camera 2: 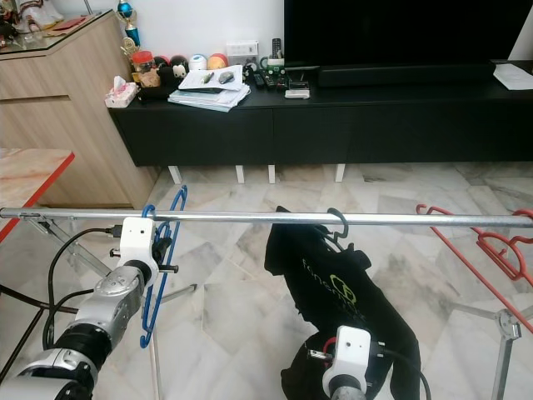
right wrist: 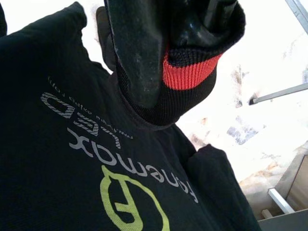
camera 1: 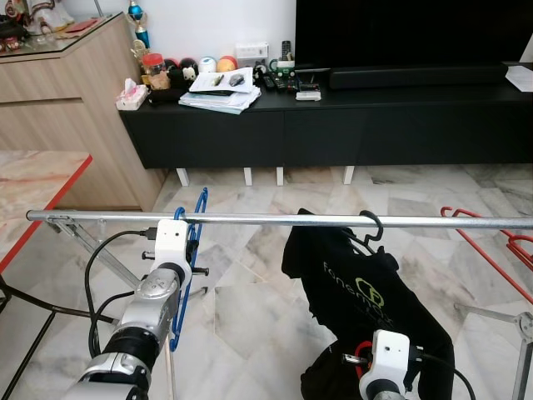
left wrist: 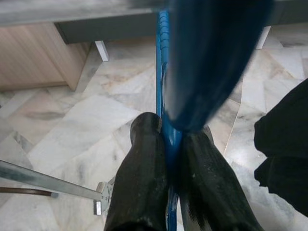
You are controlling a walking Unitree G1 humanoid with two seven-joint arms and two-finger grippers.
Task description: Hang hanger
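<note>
Nearest the camera, the right tool (right wrist: 168,62) is clamped on the red-striped cuff of the black shirt (camera 1: 366,300), which already hangs from the steel rail (camera 1: 275,220). The left tool (left wrist: 168,168) is closed on the blue hanger (camera 1: 190,267), held just beside the rail with its long axis vertical and its hook up. Judged step: hooking; next, lift the hook over the rail and release.

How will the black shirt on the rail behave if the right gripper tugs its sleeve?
Probably floppy: the black shirt sags in folds from its hanger. It would likely swing or slide, since one hook rests on the smooth rail. The right gripper pinches a cuff, which may stretch.
</note>
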